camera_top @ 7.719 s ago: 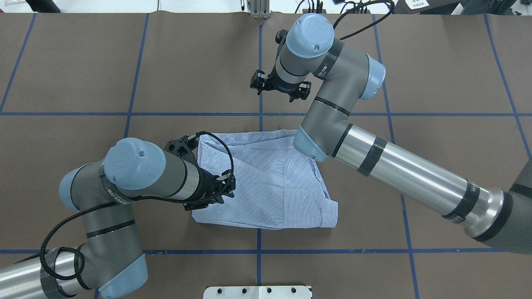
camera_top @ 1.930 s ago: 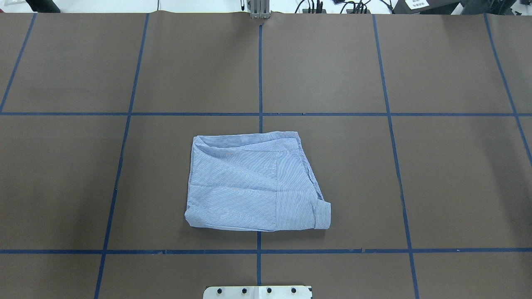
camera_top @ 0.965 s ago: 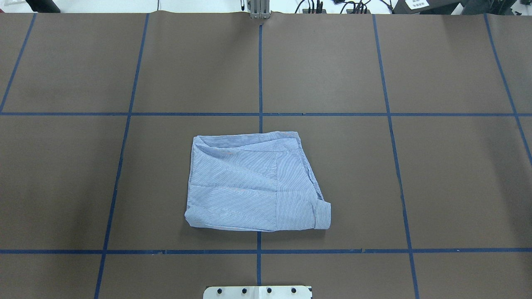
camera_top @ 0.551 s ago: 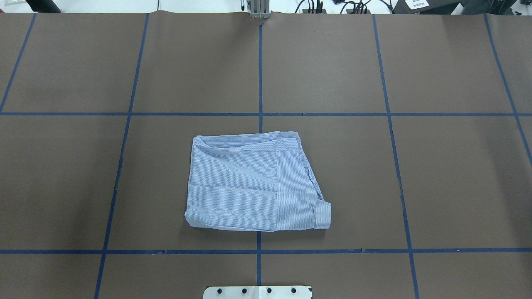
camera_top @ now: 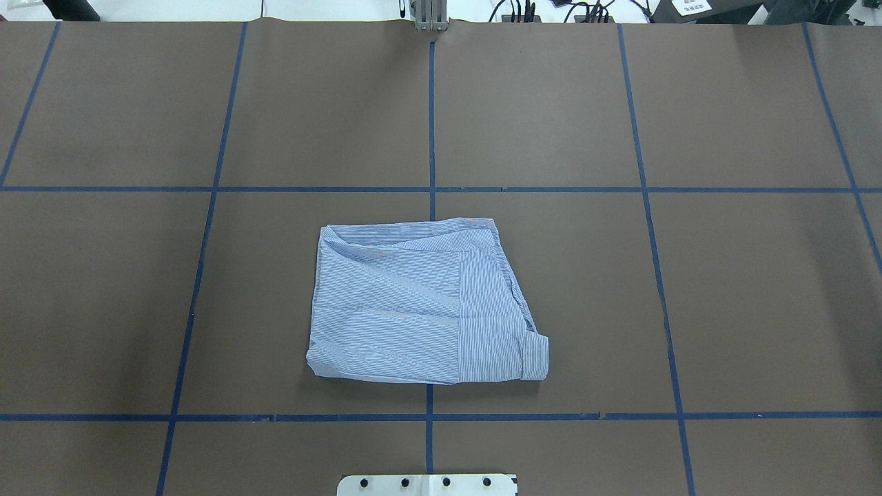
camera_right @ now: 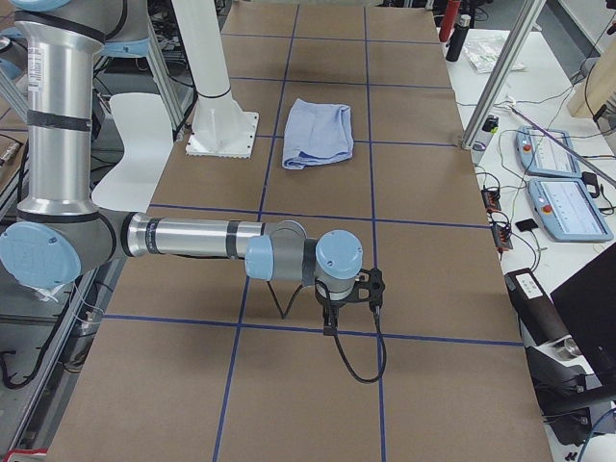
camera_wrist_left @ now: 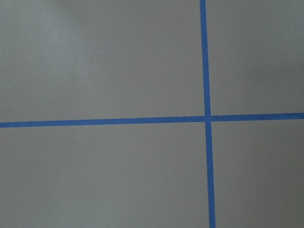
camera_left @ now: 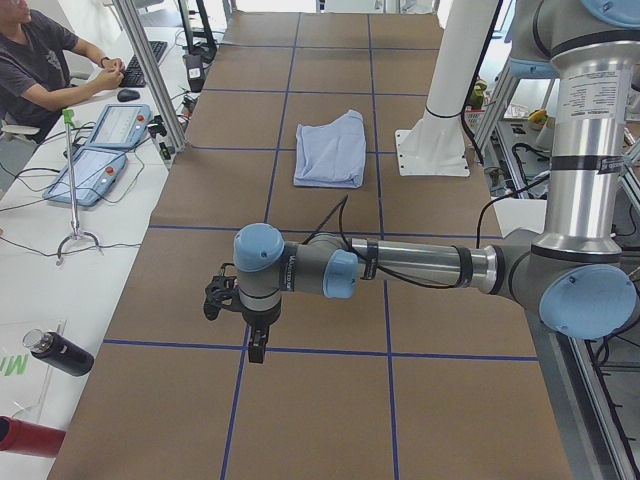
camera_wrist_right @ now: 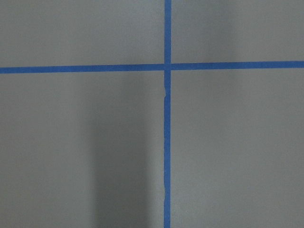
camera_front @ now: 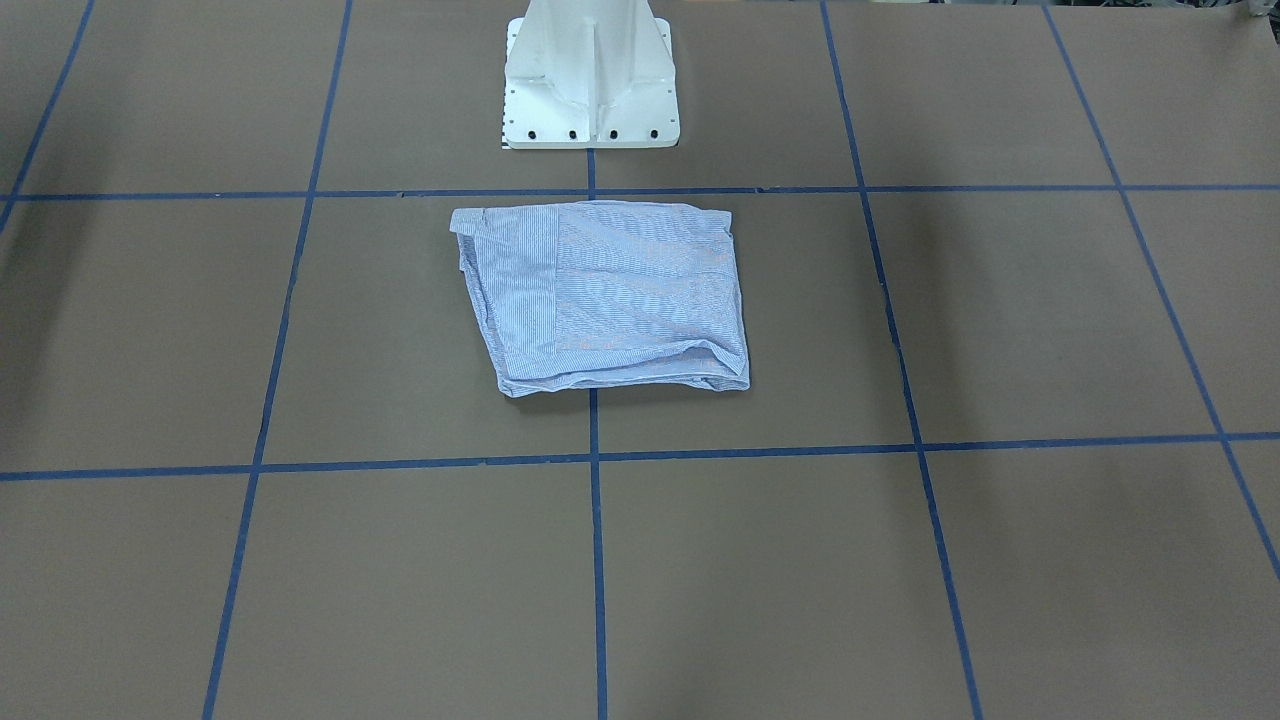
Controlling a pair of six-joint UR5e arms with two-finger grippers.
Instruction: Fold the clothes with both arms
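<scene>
The shirt (camera_top: 413,310), light blue with fine white stripes, lies folded into a compact, roughly four-sided packet on the brown surface (camera_top: 551,103). In the overhead view it sits just below the middle of the frame, across the central line of the blue tape grid (camera_top: 431,117). Its lower edge is short of the lower horizontal line, and a cuff-like band is turned over at its lower right corner. In the front-facing view the shirt (camera_front: 610,300) sits a little above centre, just below the white pedestal base (camera_front: 588,70). Nothing touches the shirt.

Both arms are well apart from it and show only in the side views. In the left side view the left arm (camera_left: 420,265) stretches level across the lower half of the frame. The left gripper (camera_left: 256,350) points down well above the surface near a tape line, while the shirt (camera_left: 330,150) lies far off in the upper middle. In the right side view the right arm (camera_right: 192,236) reaches across the middle of the frame in the same way. The right gripper (camera_right: 330,322) also points down, and the shirt (camera_right: 318,135) again lies in the upper middle.

From these views I cannot tell how far either gripper is open, and nothing can be seen in either. Each wrist view shows only bare brown surface and a crossing of tape lines.

A seated person (camera_left: 40,60) is at the upper left of the left side view.
</scene>
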